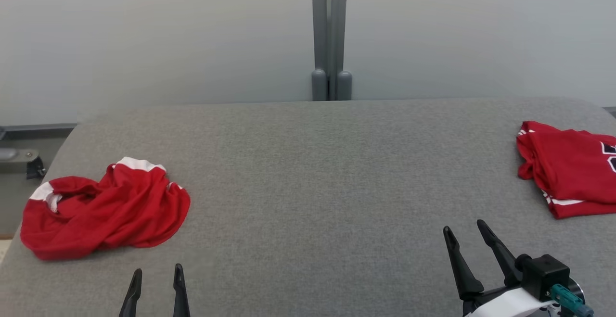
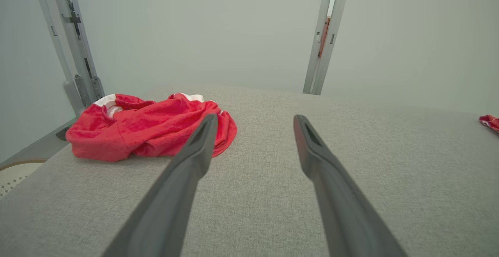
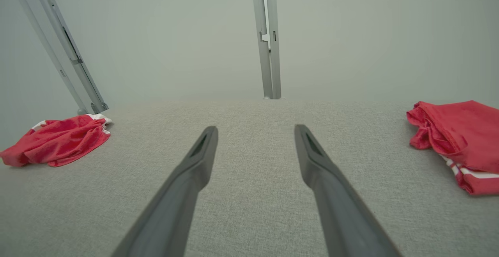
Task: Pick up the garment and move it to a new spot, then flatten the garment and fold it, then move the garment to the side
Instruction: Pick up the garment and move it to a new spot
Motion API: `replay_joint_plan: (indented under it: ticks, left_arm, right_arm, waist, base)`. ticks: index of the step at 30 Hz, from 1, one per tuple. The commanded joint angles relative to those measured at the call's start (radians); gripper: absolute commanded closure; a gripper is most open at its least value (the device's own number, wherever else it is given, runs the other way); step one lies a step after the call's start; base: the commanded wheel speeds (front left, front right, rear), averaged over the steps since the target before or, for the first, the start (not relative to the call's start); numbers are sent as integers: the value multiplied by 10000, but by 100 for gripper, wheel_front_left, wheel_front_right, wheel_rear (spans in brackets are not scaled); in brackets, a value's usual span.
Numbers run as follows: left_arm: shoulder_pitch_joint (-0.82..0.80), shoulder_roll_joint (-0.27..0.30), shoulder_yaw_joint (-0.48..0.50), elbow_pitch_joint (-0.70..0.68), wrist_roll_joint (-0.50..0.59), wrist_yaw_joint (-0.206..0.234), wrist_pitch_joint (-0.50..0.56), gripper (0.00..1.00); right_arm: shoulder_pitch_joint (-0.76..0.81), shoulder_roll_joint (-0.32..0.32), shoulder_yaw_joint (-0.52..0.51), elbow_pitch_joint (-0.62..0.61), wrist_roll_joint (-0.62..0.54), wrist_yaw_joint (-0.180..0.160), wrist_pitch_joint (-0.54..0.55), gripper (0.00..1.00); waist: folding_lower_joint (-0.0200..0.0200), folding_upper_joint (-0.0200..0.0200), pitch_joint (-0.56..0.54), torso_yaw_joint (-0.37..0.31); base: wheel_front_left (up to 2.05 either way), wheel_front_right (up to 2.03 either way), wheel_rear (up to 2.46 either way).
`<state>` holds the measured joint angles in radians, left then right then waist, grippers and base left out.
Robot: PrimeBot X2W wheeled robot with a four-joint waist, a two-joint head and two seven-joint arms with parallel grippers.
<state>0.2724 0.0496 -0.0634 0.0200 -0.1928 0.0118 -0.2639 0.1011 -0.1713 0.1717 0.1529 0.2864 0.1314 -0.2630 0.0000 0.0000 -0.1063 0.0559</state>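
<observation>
Nearest you, your left gripper (image 1: 158, 269) sits at 7 o'clock, fingers spread wide and holding nothing. Your right gripper (image 1: 464, 226) is at 5 o'clock, also spread wide and empty, fingers leaning toward 11. Both hang over the grey padded table (image 1: 308, 187). At the left gripper's 11 o'clock, there's the crumpled red garment (image 1: 103, 209), white trim showing, heaped near the table's edge at 9 o'clock. Over at 3 o'clock, well apart from it, lies a folded red garment (image 1: 565, 168), cut off by the frame. Farthest back, at 12, a grey post (image 1: 329, 33) stands against the pale wall (image 1: 144, 33).
</observation>
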Motion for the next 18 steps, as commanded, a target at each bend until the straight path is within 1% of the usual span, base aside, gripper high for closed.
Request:
replay_joint_plan:
  ticks: [1,6,11,18]
  left_arm:
    - [-101,19,53,-4,-1,28,-4,0]
    - [-46,20,156,17,26,9,-2,0]
    - [91,18,262,-34,75,4,-2,0]
    - [181,20,359,-109,134,-59,-4,0]
  right_arm:
    - [118,12,2,-9,30,-16,-21,0]
    - [142,61,41,19,53,-16,-23,0]
    - [138,108,47,28,112,-16,-23,0]
    - [173,190,89,57,103,-16,-21,0]
  waist:
    - [0,0,27,572]
    - [0,0,27,1388]
    - [0,0,8,2062]
    - [0,0,64,2733]
  base:
    - [0,0,0]
    - [0,0,0]
    - [0,0,0]
    - [0,0,0]
